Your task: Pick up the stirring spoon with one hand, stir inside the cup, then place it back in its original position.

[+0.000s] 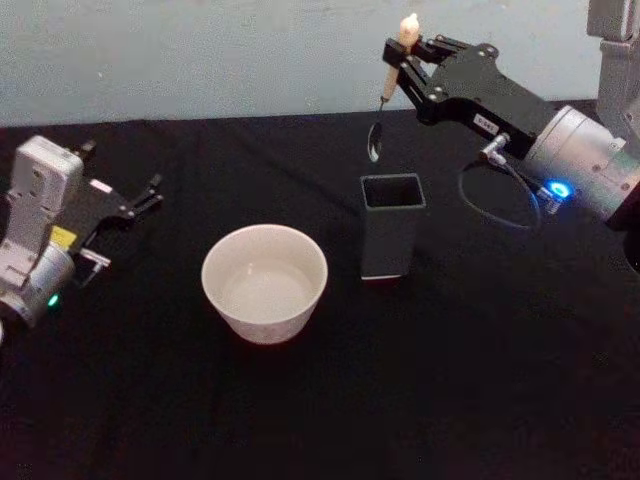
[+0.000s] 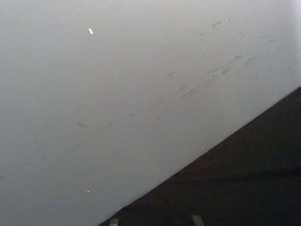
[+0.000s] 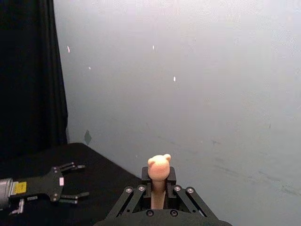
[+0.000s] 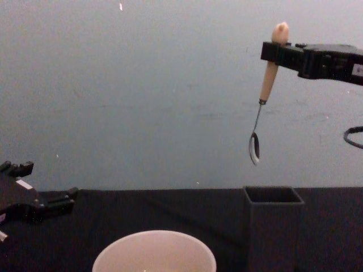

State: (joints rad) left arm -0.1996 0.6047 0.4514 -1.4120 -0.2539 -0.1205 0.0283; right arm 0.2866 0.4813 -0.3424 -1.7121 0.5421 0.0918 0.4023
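My right gripper (image 1: 400,58) is shut on the cream handle of the stirring spoon (image 1: 386,82), just below its knob. The spoon hangs bowl down in the air, above and slightly behind the dark grey square holder box (image 1: 391,224). In the chest view the stirring spoon (image 4: 264,90) hangs from the right gripper (image 4: 273,54), well clear of the holder box (image 4: 274,224). The knob of the stirring spoon (image 3: 159,169) sticks up between the jaws in the right wrist view. The cream-white cup (image 1: 265,281) stands left of the box, also seen as the cup (image 4: 154,254). My left gripper (image 1: 150,196) rests open at the far left.
A black cloth (image 1: 470,380) covers the table, with a pale wall (image 1: 200,50) behind it. A looped cable (image 1: 495,205) hangs under my right wrist. In the right wrist view the left gripper (image 3: 75,181) lies far off on the cloth.
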